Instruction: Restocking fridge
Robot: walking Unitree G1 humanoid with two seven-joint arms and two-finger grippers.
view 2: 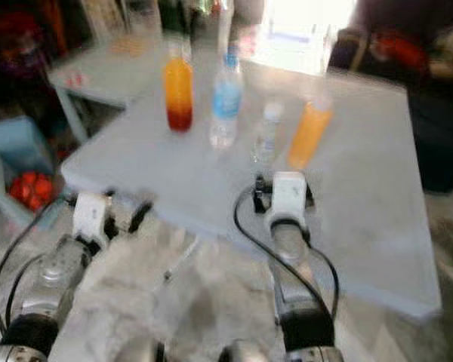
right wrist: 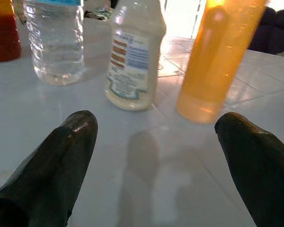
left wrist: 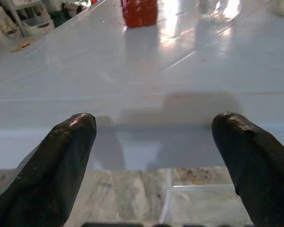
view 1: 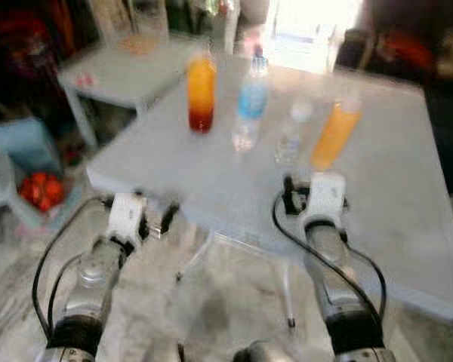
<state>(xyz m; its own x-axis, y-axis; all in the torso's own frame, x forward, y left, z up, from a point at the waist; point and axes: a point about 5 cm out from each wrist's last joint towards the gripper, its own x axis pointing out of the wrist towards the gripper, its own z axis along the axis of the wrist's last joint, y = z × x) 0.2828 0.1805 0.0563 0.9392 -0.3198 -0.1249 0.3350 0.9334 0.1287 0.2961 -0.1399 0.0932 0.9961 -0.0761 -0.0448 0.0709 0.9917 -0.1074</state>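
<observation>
White and glossy, the desk [view 1: 408, 188] carries four bottles standing upright in a loose row toward its far edge, long axes vertical and caps up. Nearest the far left corner stands the orange-and-red drink bottle [view 1: 201, 94], orange above and deep red at the base. Just beside it is the clear water bottle [view 1: 251, 102] with a blue label and blue cap; the writing on that label is too blurred to read. Next comes the small white-labelled bottle [right wrist: 134, 56] — its label has red and blue bars and lines of fine print, but no word can be made out. Last in the row is the tall orange juice bottle [view 1: 335, 134], which leans slightly in the head views, perhaps from blur, and carries no readable label.

The right hand [right wrist: 156, 156] is above the desk just in front of the row, its two black fingers [right wrist: 61, 161] spread wide apart, holding nothing; the small white-labelled bottle and the orange juice bottle stand just beyond the fingertips. The left hand [left wrist: 156, 156] sits at the near left edge of the desk, level with the rim — its fingers [left wrist: 61, 161] are likewise spread and empty, with the orange-and-red drink bottle well beyond them.

Off the desk's left side a light blue crate of round red things [view 1: 39, 188] sits low near the floor, and a second white table [view 1: 121, 72] stands behind.
</observation>
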